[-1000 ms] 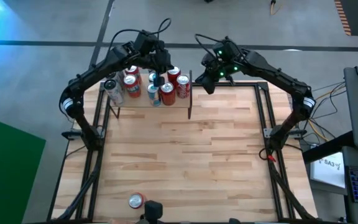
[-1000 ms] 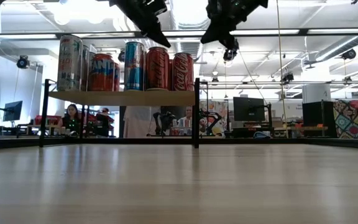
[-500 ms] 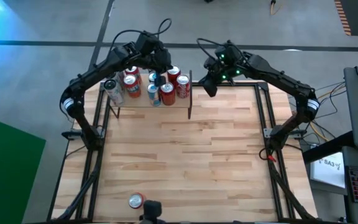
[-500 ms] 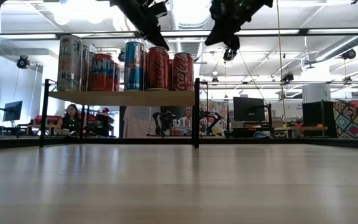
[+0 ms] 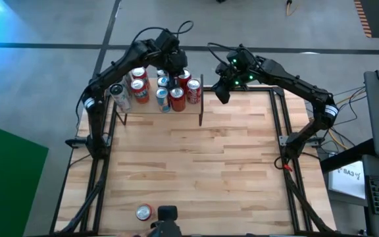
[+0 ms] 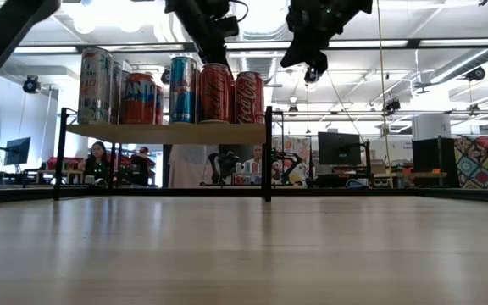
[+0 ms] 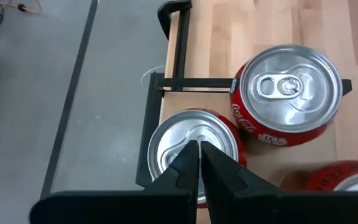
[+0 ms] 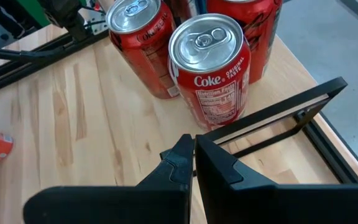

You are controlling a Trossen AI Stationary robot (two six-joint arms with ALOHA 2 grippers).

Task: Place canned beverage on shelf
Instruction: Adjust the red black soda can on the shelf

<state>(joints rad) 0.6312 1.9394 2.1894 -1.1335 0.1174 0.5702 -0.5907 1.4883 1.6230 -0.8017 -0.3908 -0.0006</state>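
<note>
Two robot arms hang over the far end of the wooden table (image 5: 196, 158). The small shelf (image 6: 166, 133) stands there at the far left corner, and it is full of cans (image 5: 156, 89) standing up close together, mostly red ones with a blue one and a silver one too. The left claw (image 5: 174, 68) is just above the cans at the back right of the shelf. Its two fingers (image 7: 188, 163) are pressed together and hold nothing. In the left wrist view a red can (image 7: 191, 149) sits right under the tips.

The right claw (image 5: 220, 92) hangs in the air just past the right end of the shelf. Its fingers (image 8: 185, 155) are pressed together too, with nothing in them. One more red can (image 5: 143, 212) stands upright at the near edge of the table, far from the shelf and both claws.
</note>
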